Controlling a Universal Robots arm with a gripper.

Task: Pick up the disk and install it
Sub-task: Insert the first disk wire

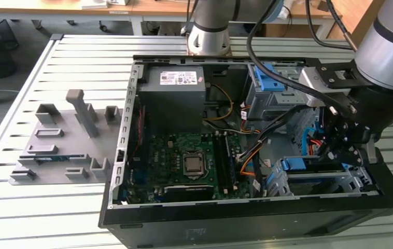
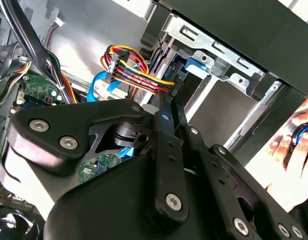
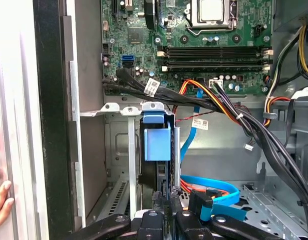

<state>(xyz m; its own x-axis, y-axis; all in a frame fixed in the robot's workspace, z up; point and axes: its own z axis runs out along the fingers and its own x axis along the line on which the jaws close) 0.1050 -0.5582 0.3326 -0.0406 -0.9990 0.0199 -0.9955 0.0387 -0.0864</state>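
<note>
The disk (image 3: 158,144) stands on edge in the drive bay of the open computer case (image 1: 252,218); its blue carrier faces the first wrist view, with the dark metal body behind it. In the exterior view its blue carrier end (image 1: 295,165) shows in the bay at the case's front corner, on that view's right. My gripper (image 3: 164,194) reaches down into this bay, its two black fingers closed tightly on the disk's thin edge. In the second wrist view the gripper (image 2: 167,102) points at the bay's metal frame, where a blue tab (image 2: 196,64) shows.
A cable bundle (image 3: 219,105) and a blue flat cable (image 3: 214,192) run beside the bay. The motherboard (image 1: 190,155) and grey power supply box (image 1: 176,85) fill the case's left. Another blue carrier (image 1: 272,78) sits in the rear bay. A person's hand (image 2: 294,140) is beside the case.
</note>
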